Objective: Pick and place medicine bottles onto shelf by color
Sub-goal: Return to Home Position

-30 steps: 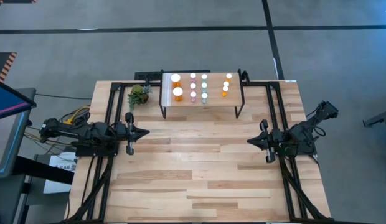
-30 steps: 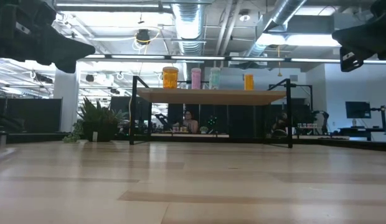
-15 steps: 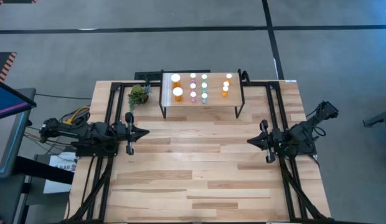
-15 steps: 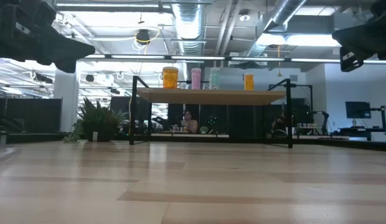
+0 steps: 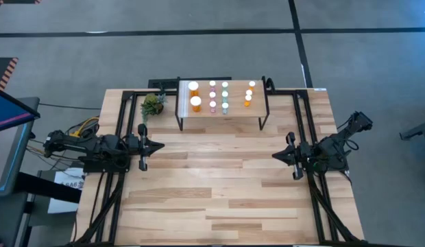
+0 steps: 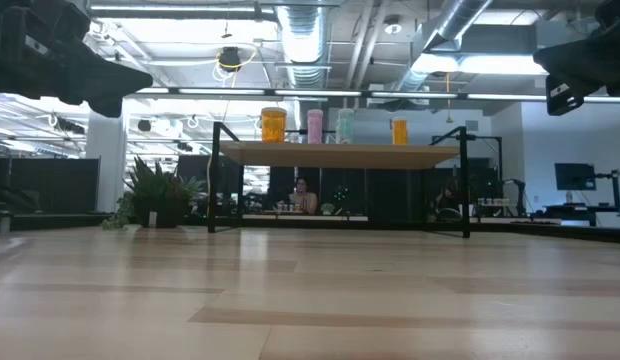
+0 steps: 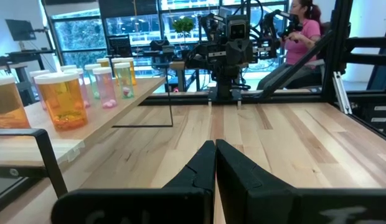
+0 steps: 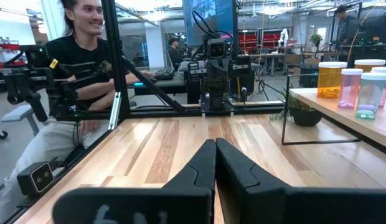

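Both arms sit drawn back at the sides of the counter (image 5: pixel 219 199), with the sorting, by the look of it, done. The left gripper (image 5: pixel 160 145) is at 9 o'clock, nose toward 3 o'clock, its jaws pressed flat together on nothing; the right gripper (image 5: pixel 275 156) mirrors it at 3 o'clock, nose toward 9 o'clock, jaws likewise closed and empty (each wrist camera shows its two dark tips meeting in one seam, with bare wood ahead).

The shelf (image 5: pixel 229 116) stands at 12 o'clock by the counter's far edge, its long axis running 9 to 3; on it the medicine bottles stand upright, grouped by colour. Two big orange bottles (image 5: pixel 196 102) are at the 9 o'clock end; next comes a column of pink bottles (image 5: pixel 212 94); a column of teal bottles (image 5: pixel 225 94) stands just beside that; the small orange bottles (image 5: pixel 249 92) are toward the 3 o'clock end. I see no bottle off the shelf.

From the left jaws the shelf lies toward about 1 o'clock; from the right jaws, toward about 11 o'clock. Neither arm is plainly nearer, though the big orange end falls on the left arm's side and the small orange end on the right's. A small plant (image 5: pixel 153 104) sits just beside the shelf's 9 o'clock end, on the left arm's side.

My reading is that nothing is left to pick up; any coming move looks like mere settling at rest, well apart from the shelf's legs, with little to knock over.
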Motion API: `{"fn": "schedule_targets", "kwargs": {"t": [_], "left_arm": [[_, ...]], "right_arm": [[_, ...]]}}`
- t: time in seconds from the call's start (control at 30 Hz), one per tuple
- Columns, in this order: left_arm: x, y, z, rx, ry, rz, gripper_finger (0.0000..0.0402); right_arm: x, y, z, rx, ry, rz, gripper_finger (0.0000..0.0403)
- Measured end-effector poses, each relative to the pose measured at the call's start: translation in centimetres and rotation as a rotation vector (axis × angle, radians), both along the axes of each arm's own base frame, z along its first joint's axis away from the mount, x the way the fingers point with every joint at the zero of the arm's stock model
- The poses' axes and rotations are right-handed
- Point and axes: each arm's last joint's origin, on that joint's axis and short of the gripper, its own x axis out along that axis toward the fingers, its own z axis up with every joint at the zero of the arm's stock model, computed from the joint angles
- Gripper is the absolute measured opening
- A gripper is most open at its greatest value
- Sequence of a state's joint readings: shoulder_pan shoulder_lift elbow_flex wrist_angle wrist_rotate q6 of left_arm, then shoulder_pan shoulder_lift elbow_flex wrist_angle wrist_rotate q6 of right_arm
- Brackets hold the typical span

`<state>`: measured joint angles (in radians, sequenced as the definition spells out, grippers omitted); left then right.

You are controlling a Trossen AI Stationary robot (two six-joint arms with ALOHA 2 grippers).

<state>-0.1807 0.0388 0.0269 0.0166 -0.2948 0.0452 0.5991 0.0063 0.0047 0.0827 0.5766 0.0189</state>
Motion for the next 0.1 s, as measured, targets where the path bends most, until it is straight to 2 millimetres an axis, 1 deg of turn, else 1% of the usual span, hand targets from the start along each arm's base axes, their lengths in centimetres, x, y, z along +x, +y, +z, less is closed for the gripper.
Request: {"fn": "schedule_targets", "kwargs": {"t": [0.1], "left_arm": [[0.00,0.00,0.00,-0.005,0.000,0.000,0.0000]], "right_arm": [[0.00,0.00,-0.01,0.000,0.000,0.000,0.0029]]}}
